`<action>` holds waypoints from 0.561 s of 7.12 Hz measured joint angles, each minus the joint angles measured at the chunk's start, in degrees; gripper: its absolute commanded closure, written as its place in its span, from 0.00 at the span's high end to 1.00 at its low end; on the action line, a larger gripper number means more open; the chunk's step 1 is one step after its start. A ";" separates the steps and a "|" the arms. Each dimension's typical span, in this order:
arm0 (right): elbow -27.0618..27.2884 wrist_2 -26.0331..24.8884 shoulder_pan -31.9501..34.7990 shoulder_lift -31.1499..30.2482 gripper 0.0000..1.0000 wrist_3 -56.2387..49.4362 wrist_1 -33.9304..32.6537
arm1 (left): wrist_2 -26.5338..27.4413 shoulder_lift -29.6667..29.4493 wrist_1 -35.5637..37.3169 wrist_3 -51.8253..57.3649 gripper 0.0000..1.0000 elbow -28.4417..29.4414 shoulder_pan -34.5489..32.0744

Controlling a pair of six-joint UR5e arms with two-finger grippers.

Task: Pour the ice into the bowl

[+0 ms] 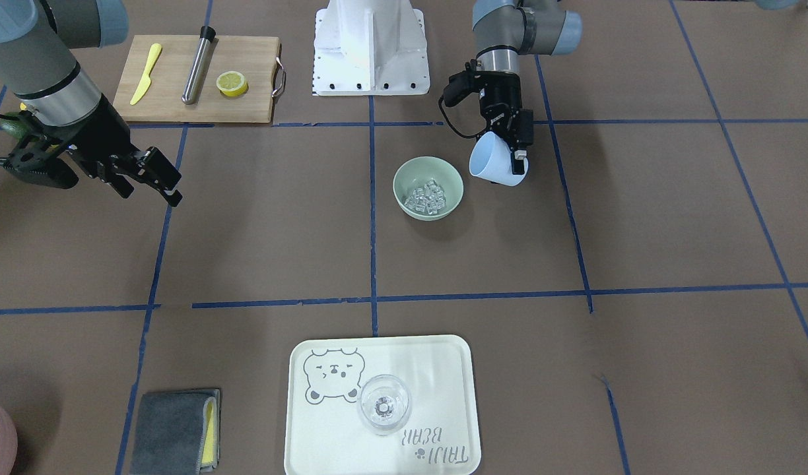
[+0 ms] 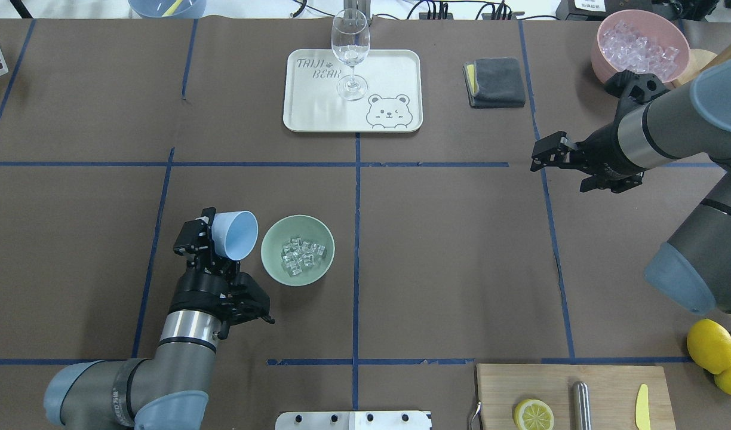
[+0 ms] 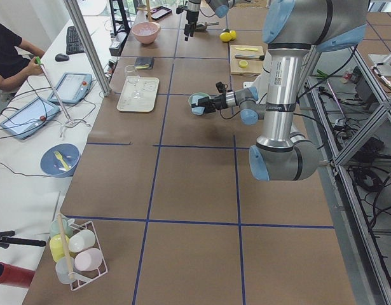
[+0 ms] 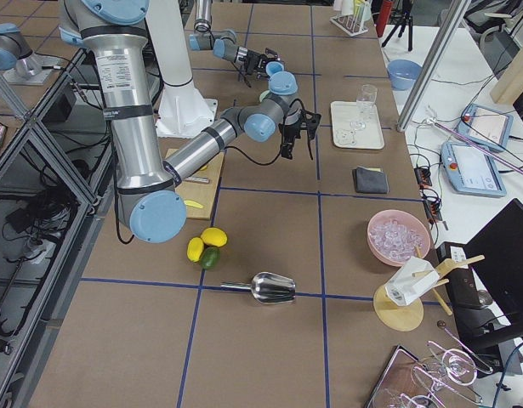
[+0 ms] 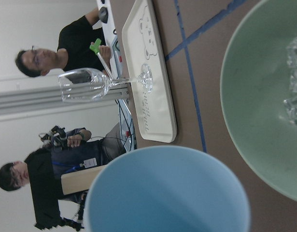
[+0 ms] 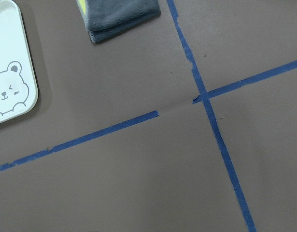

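Blue cup (image 5: 167,193) is tipped mouth-first just beside the sage-green bowl (image 2: 274,251), pinched in my left gripper (image 2: 212,234), emptied I reckon since the ice (image 2: 301,255) sits in the bowl, while my right gripper (image 1: 150,188) hangs spread, well apart.

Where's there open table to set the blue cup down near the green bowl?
Bare: the square right of the bowl, bounded by the tray, the cutting board and the right gripper; also the table left of the left gripper. Crowded: between bowl and blue cup.
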 measured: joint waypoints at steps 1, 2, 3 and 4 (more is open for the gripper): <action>0.14 0.12 0.58 0.40 1.00 -0.17 0.01 | -0.95 2.65 0.00 -9.56 0.00 -1.21 -0.12; 0.23 0.18 1.04 0.61 1.00 -0.30 0.01 | -2.53 5.98 0.00 -18.73 0.00 -2.31 -0.17; 0.32 0.20 1.24 0.74 1.00 -0.35 0.01 | -3.81 9.08 0.00 -26.78 0.00 -3.28 -0.20; 0.37 0.21 1.33 0.95 1.00 -0.37 -0.01 | -4.73 11.34 0.00 -35.05 0.00 -3.87 -0.24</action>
